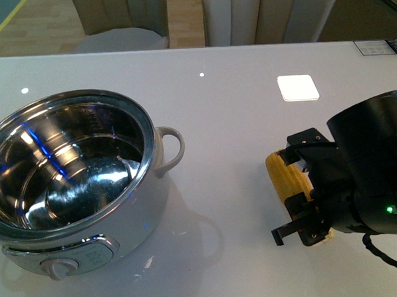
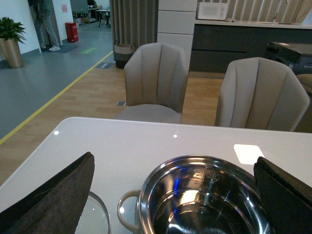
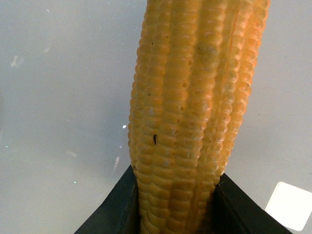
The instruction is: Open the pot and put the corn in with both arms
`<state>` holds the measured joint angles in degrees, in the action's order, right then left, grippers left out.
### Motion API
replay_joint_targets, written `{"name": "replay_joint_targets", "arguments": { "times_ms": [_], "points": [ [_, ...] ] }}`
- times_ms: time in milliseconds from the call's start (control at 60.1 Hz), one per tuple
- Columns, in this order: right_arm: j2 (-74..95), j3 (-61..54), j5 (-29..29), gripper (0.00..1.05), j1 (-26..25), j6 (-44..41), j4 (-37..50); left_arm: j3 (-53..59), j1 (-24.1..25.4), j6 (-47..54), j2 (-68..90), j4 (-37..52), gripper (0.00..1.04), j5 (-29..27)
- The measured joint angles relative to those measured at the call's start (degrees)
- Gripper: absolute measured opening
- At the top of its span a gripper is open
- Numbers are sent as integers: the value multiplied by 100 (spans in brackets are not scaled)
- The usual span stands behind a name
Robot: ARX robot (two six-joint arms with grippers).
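Observation:
The white pot (image 1: 67, 175) stands uncovered at the table's left, its shiny steel inside empty, loop handle toward the middle and knob panel at the front. The left wrist view looks down into the pot (image 2: 204, 200); my left gripper (image 2: 175, 204) hangs open short of it, its fingers (image 2: 53, 200) spread wide to either side. At the right of the table my right gripper (image 1: 301, 203) is shut on the yellow corn (image 1: 284, 177), low over the tabletop. The right wrist view shows the corn (image 3: 190, 107) pinched between the black jaws. The left arm is out of the front view.
A glass lid (image 2: 95, 219) lies on the table beside the pot. Two beige chairs (image 1: 122, 19) stand behind the table's far edge. A bright light patch (image 1: 297, 87) shows on the white tabletop between pot and right arm (image 1: 373, 172).

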<state>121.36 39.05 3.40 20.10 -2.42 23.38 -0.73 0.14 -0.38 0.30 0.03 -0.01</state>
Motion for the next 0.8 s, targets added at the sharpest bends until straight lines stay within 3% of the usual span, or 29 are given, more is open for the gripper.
{"name": "replay_joint_targets", "arguments": {
  "times_ms": [350, 799],
  "points": [
    [-2223, 2, -645, 20, 146, 855, -966, 0, 0, 0, 0, 0, 98, 0],
    [-1917, 1895, -968, 16, 1381, 2717, -1751, 0, 0, 0, 0, 0, 98, 0]
  ]
}}
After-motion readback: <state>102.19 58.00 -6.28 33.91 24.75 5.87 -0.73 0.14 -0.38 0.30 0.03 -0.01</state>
